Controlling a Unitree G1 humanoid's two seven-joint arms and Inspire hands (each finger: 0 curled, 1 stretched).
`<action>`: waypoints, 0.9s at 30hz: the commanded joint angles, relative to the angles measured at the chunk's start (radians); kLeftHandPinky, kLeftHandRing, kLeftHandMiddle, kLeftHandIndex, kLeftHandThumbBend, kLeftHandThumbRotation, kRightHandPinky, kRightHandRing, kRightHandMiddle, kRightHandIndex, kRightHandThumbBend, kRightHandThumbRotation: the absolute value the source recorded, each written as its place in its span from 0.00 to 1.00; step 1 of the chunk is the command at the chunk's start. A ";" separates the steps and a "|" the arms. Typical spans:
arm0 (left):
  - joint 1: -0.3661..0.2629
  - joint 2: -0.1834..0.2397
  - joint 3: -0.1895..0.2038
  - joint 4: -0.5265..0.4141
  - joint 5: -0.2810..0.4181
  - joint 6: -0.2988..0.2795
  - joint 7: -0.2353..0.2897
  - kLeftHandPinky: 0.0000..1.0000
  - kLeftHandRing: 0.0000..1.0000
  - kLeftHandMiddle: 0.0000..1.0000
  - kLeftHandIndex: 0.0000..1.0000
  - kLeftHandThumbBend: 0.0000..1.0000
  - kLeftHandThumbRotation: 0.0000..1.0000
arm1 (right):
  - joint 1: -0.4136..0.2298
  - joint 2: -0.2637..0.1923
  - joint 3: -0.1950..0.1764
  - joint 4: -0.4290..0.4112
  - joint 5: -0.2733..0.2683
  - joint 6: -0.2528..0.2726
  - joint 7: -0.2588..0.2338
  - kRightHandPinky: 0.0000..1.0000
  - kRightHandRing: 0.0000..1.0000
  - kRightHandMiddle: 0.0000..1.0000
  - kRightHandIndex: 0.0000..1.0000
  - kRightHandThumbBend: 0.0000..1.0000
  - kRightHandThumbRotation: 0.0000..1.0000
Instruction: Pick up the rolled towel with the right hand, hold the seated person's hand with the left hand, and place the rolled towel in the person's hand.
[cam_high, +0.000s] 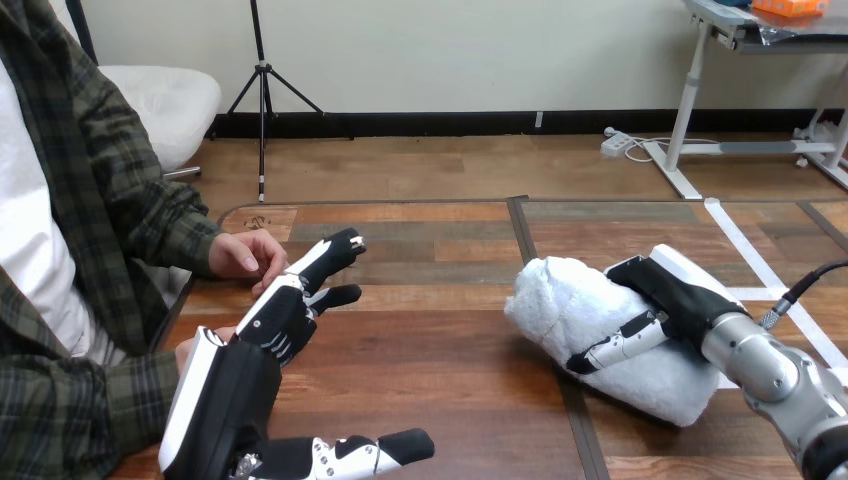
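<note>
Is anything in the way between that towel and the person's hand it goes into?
Nothing lies on the table between the rolled towel and the person's hand. Only the robot's left hand reaches in beside that hand, on the towel's side.

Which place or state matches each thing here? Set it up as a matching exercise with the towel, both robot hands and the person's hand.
Things:
1. rolled towel
2. left hand
3. right hand
4. person's hand

Places or states:
A. lying on top of the towel
B. fingers curled, at the left edge of the table
C. on the table's right half, under a robot hand
D. fingers straight, stretched out beside the person's hand

Pairs: 1-C; 2-D; 3-A; 4-B
</note>
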 joint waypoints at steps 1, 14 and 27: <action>-0.036 0.002 0.003 -0.041 0.006 0.001 0.009 0.80 0.90 0.90 0.84 1.00 0.06 | -0.015 -0.005 -0.042 -0.063 0.044 -0.059 0.009 0.31 0.33 0.40 0.41 0.86 0.00; -0.026 0.007 0.005 -0.041 0.005 0.013 0.009 0.80 0.90 0.91 0.84 1.00 0.07 | 0.011 -0.015 -0.109 -0.106 0.135 -0.139 0.073 0.26 0.32 0.40 0.39 0.83 0.00; -0.023 0.008 0.005 -0.043 0.008 0.023 0.010 0.81 0.90 0.91 0.84 1.00 0.09 | 0.029 -0.019 -0.174 -0.138 0.235 -0.209 0.193 0.25 0.31 0.39 0.39 0.81 0.00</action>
